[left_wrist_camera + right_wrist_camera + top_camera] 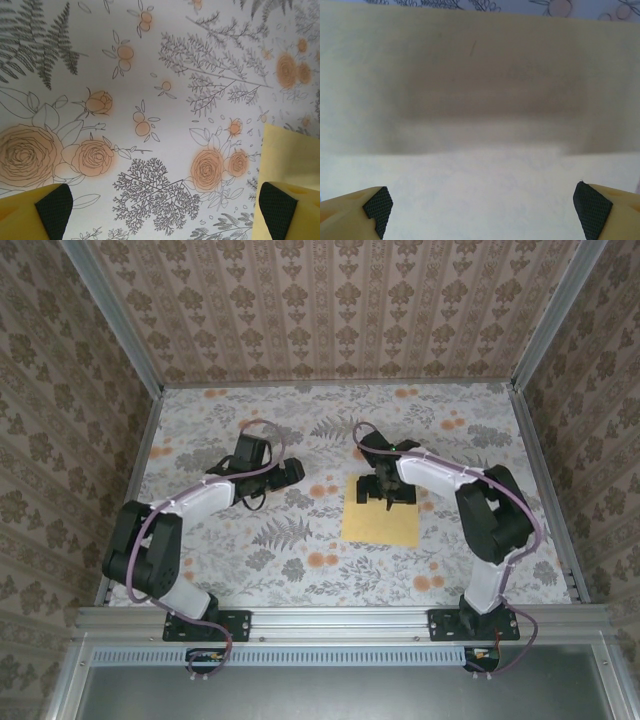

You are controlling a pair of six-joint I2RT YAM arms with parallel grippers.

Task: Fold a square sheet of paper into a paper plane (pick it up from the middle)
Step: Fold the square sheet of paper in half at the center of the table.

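Observation:
The square sheet of paper is plain yellow-orange and lies flat on the floral table, right of centre. My right gripper points down over the sheet's far half, open, close above it. In the right wrist view the sheet spreads under the gripper, crossed by a band of shadow, with nothing between the black pads. My left gripper hovers open to the left of the sheet, apart from it. In the left wrist view that gripper hangs over bare print, and the sheet's edge shows at the right.
The table cover is a grey floral print with orange blotches. Patterned walls close in the back and both sides, with metal rails along the near edge by the arm bases.

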